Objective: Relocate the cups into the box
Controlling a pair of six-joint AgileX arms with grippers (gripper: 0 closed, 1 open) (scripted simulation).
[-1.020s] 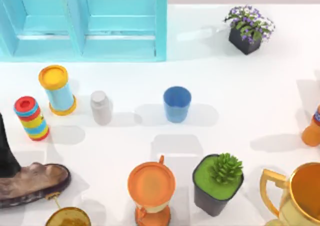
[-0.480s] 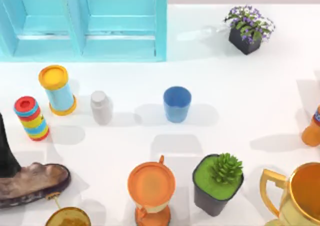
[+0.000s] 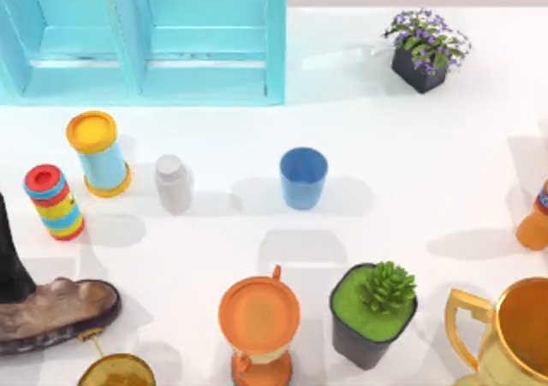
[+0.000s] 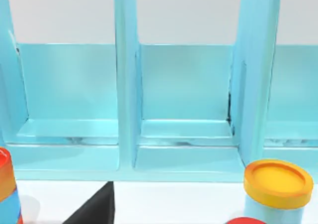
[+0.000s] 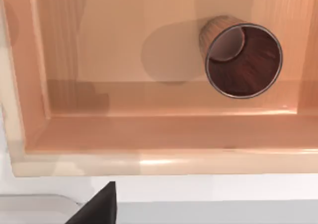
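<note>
One blue cup (image 3: 303,177) stands mid-frame on the table; the brown cup (image 5: 242,57) already sits in the box (image 5: 149,129). Both look light, rigid, smooth: grip across the rim. Neither claw's state can be told.

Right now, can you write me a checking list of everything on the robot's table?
Surface: white table, nothing spilled.
Job's things: blue cup stands upright mid-table, outside any box. Brown cup sits upright inside the wooden box.
Clutter: grey-white bottle, yellow-capped blue tube, striped tube, orange trophy cup, green succulent pot, purple flower pot, gold trophy cup, orange bottle at the right edge, brown shoe, turquoise shelf.
Grippers: a dark fingertip in the left wrist view faces the turquoise shelf; another in the right wrist view is above the wooden box.
Cables: nothing seen.
Surroundings: nothing seen.
</note>
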